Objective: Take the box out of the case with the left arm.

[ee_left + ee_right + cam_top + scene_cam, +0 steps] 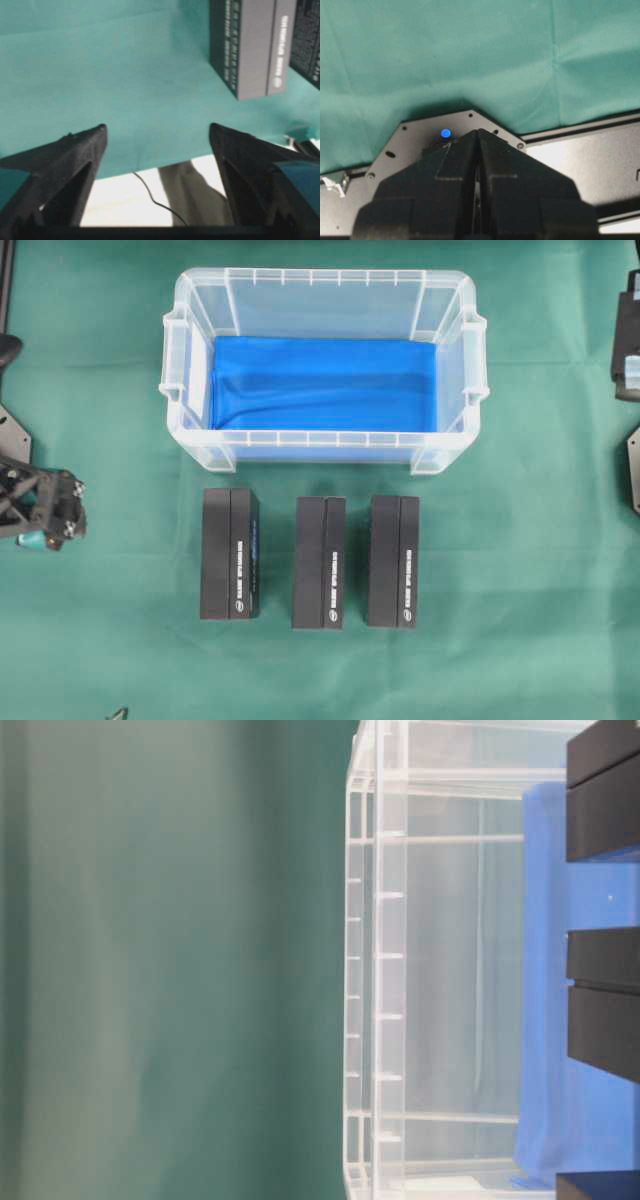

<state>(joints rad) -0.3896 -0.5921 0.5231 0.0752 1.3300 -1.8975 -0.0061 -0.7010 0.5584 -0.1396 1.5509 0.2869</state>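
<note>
The clear case (320, 280) stands at the back middle of the green cloth, and only its blue lining (325, 385) shows inside. Three black boxes lie side by side on the cloth in front of it: left (230, 553), middle (319, 562) and right (393, 560). My left gripper (60, 505) is at the far left edge, well apart from the boxes. In the left wrist view the left gripper (157, 130) is open with nothing between its fingers, and a box (250, 45) lies ahead to the upper right. My right gripper (477, 132) is shut on nothing.
The right arm (628, 350) rests at the right edge beside its metal base plate (420, 140). The table-level view shows the case wall (375, 960) and box ends (603, 1010). The cloth's edge (150, 167) and a thin cable (155, 197) lie under the left gripper.
</note>
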